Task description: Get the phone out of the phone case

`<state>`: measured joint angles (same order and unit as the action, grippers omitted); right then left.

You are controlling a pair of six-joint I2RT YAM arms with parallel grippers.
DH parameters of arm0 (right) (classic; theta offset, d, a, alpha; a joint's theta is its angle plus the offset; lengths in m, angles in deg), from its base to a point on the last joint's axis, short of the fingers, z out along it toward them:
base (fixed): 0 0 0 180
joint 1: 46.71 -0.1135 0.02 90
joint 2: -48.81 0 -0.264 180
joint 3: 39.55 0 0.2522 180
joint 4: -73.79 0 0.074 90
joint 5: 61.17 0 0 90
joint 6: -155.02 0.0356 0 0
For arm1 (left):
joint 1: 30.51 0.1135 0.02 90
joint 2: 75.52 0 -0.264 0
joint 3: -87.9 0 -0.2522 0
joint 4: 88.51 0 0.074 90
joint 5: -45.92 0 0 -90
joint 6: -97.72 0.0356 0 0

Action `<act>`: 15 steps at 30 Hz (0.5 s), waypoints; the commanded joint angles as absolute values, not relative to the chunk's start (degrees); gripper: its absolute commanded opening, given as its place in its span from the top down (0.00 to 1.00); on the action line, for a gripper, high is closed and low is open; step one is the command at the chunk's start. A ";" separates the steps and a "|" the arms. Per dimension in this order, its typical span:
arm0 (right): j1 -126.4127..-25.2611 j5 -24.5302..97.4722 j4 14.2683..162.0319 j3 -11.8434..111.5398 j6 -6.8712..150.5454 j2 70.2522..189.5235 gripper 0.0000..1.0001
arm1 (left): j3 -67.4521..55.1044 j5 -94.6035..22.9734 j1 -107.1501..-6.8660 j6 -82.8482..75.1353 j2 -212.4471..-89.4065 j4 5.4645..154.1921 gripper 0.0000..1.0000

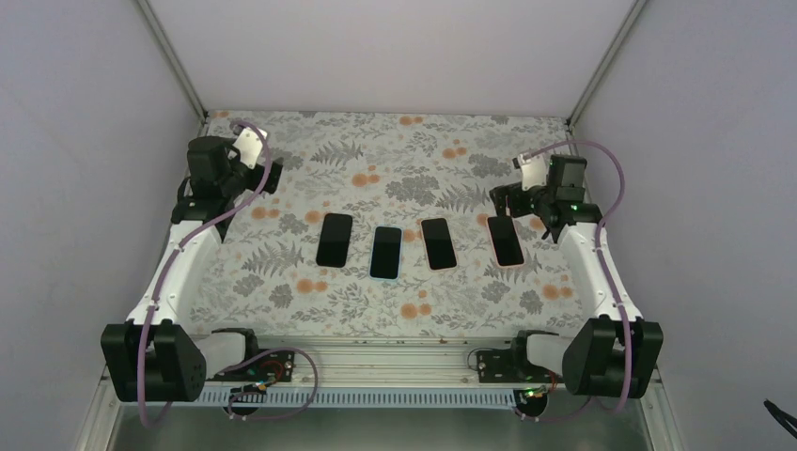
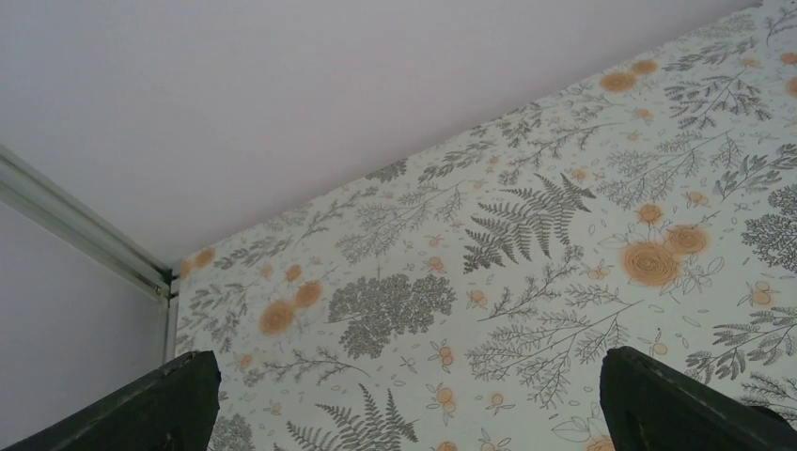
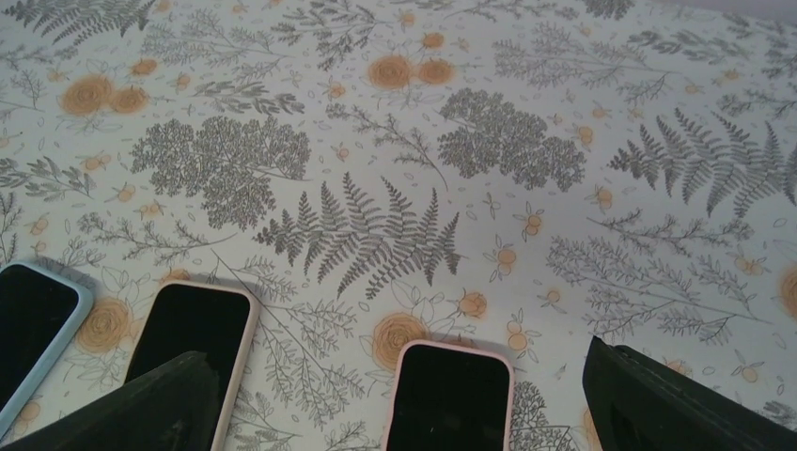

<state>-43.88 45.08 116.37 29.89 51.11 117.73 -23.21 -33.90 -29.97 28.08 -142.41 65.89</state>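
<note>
Four phones lie face up in a row on the floral tablecloth: one in a dark case [image 1: 334, 240], one in a light blue case [image 1: 385, 252], one in a beige case [image 1: 438, 243] and one in a pink case [image 1: 506, 241]. My right gripper [image 1: 501, 199] hovers open and empty just behind the pink-cased phone [image 3: 449, 396]. In the right wrist view [image 3: 404, 418] that phone's top end lies between the fingers, with the beige-cased phone [image 3: 193, 324] and the blue-cased phone [image 3: 33, 315] to the left. My left gripper [image 1: 268, 178] is open and empty at the far left [image 2: 414, 418], with just a corner of the dark-cased phone in its view.
The floral tablecloth [image 1: 414, 150] covers the table. Grey walls close the cell at the back and on both sides, with a metal corner post [image 2: 85, 225] near the left gripper. The arm bases and an aluminium rail [image 1: 376, 362] sit at the near edge.
</note>
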 commanded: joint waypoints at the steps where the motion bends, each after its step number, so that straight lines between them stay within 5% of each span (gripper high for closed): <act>1: -43.12 45.01 118.48 29.40 50.24 116.42 0.00 | -21.93 -34.52 -29.70 28.28 -141.64 65.06 0.00; 15: -46.09 36.32 132.72 31.76 44.96 123.69 0.00 | -19.76 -34.31 -29.72 31.85 -143.46 63.03 0.00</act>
